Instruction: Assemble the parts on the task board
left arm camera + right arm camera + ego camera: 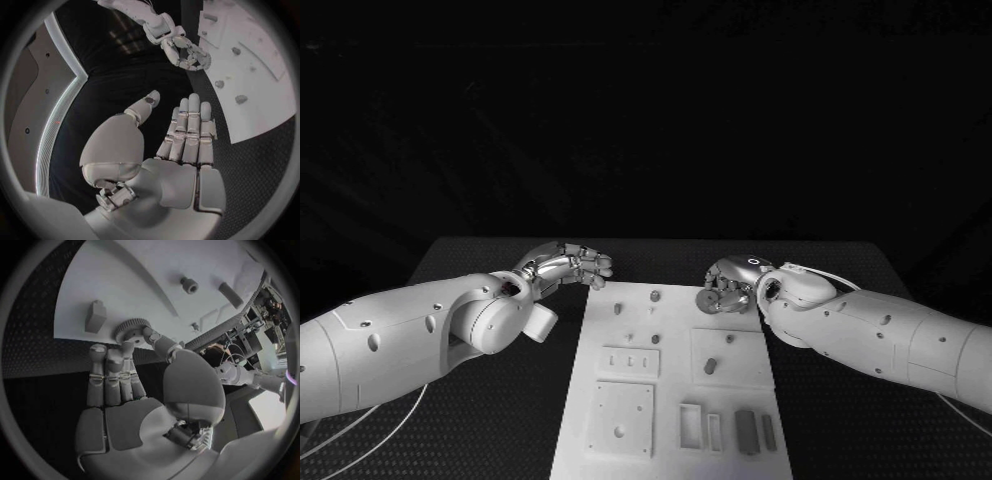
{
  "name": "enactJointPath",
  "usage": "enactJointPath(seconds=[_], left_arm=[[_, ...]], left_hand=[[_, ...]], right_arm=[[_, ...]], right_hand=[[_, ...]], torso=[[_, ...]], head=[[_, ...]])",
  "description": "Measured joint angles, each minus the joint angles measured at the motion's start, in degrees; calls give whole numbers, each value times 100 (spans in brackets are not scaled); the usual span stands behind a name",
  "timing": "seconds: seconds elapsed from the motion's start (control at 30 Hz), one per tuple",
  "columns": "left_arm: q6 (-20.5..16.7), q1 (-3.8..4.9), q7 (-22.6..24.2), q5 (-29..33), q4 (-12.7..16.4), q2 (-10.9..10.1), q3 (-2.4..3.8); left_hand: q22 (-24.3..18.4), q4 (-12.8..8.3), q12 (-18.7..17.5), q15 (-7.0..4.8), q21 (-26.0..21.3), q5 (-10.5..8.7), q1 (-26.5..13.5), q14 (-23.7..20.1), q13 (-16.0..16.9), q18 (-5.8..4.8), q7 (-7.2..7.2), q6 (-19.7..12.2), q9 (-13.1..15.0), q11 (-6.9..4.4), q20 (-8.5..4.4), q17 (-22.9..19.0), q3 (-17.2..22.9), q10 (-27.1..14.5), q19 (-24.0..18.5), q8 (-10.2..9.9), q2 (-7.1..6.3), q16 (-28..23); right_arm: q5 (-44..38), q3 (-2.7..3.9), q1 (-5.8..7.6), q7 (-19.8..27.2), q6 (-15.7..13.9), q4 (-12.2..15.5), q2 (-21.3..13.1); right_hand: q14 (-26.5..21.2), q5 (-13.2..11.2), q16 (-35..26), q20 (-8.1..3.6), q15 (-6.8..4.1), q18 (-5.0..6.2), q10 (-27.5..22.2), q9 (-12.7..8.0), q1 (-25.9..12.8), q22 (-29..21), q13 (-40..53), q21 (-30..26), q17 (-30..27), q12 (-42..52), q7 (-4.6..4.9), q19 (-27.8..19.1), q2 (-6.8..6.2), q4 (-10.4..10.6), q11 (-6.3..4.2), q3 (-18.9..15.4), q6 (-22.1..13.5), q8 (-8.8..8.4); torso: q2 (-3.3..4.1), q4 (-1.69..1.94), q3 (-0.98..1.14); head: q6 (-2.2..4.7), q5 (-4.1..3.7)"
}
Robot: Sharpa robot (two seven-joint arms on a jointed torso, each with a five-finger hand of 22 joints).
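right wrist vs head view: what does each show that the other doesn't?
Right wrist alone: clear teeth on the gear pinched in the right hand at the task board edge, with a small block nearby.
Head alone: the left hand empty off the board's far left corner, and the near plates and slotted pieces.
Both: right hand, board, pegs.

The task board (668, 400) lies mid-surface (473, 260); the left hand (567, 266) sits beside its far-left corner, the right hand (728, 285), seemingly pinching a gear (130, 330), at its far-right edge.
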Motion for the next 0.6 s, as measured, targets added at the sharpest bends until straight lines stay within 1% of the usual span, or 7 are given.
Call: enactJointPath(seconds=[0.17,0.27,0.33,0.4,0.47,0.53,0.6], left_arm=[[0,0,-1,-3,2,-3,0],[0,1,-1,-5,2,-7,0],[0,1,-2,-7,1,-10,1],[0,1,-2,-8,0,-11,1],[0,1,-2,-9,0,-11,1],[0,1,-2,-11,0,-10,1],[0,1,-2,-12,0,-11,1]], left_hand=[[0,0,0,0,0,0,0,0,0,0,0,0,0,0,0,0,0,0,0,0,0,0],[0,0,0,0,0,0,0,0,5,0,0,0,-1,0,0,0,0,0,0,0,0,0],[0,0,0,0,0,0,0,0,5,0,0,0,-1,0,0,0,0,0,0,0,0,0],[-1,0,0,0,0,0,0,0,5,0,0,0,-1,0,0,-1,0,0,0,0,0,0],[-5,0,0,0,0,0,0,0,5,0,0,0,0,0,0,-1,0,0,0,0,0,0],[-5,0,0,0,0,0,0,0,4,0,0,0,5,0,0,-1,0,0,0,0,0,-19],[-5,0,0,0,0,0,0,0,4,0,0,0,5,0,0,0,0,0,0,0,0,-22]], right_arm=[[-103,-5,-11,5,-29,10,-6],[-155,-8,-16,9,-38,27,-7],[-186,-9,-17,10,-44,29,-5],[-209,-9,-17,10,-47,31,-2],[-228,-9,-17,12,-51,35,-1],[-241,-10,-17,14,-57,38,0],[-250,-11,-19,15,-66,40,-2]], right_hand=[[12,0,31,-20,3,0,21,-4,35,3,-29,30,-18,35,-34,21,-14,-63,-20,82,34,5],[-1,74,55,-20,-20,-1,21,4,182,4,-51,34,-24,67,-35,21,45,-119,-20,237,35,39],[-1,224,74,-20,-45,0,42,5,243,5,-61,67,-29,77,-35,21,107,-173,-41,347,35,49],[7,290,88,-20,-53,0,51,6,268,5,-64,89,-29,94,-36,21,131,-206,-49,379,35,70],[7,312,120,-20,-53,-1,51,7,296,5,-81,110,-29,128,-36,21,160,-227,-50,401,35,109],[24,312,152,-19,-70,0,77,8,253,5,-94,150,-29,134,-36,21,216,-203,-76,426,36,134],[35,313,155,-19,-81,0,82,8,220,5,-109,155,-37,158,-50,21,248,-204,-81,426,50,141]], torso=[[-8,-5,0],[-10,-6,-1],[-12,-5,-2],[-12,-4,-3],[-12,-4,-3],[-12,-3,-3],[-12,-2,-3]], head=[[-15,7],[-21,9],[-22,8],[-23,4],[-25,3],[-26,3],[-26,3]])
